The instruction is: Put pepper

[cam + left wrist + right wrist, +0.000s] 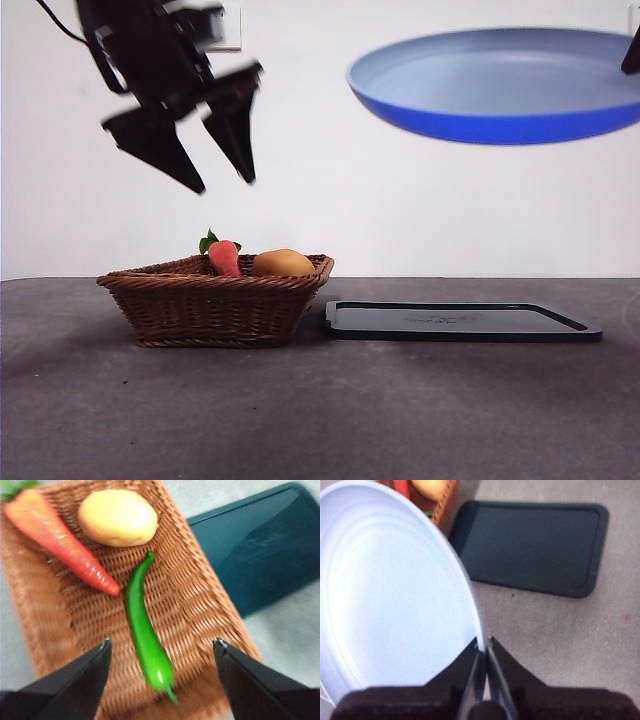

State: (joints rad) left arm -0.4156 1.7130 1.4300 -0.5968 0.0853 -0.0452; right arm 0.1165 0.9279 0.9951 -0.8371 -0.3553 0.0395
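The green pepper [145,635] lies in the wicker basket [200,595], beside the orange-red carrot [60,540] and the yellow-orange fruit [118,517]. In the front view the pepper is hidden behind the basket [215,300] wall. My left gripper [225,170] [162,650] hangs open and empty above the basket, over the pepper. My right gripper [483,647] is shut on the rim of a blue plate [385,590] and holds it high in the air [500,85] above the dark tray.
A dark flat tray [460,321] lies on the grey table right of the basket; it also shows in the right wrist view [535,545] and the left wrist view [260,540]. The carrot [224,257] and fruit [283,263] stick up over the basket rim.
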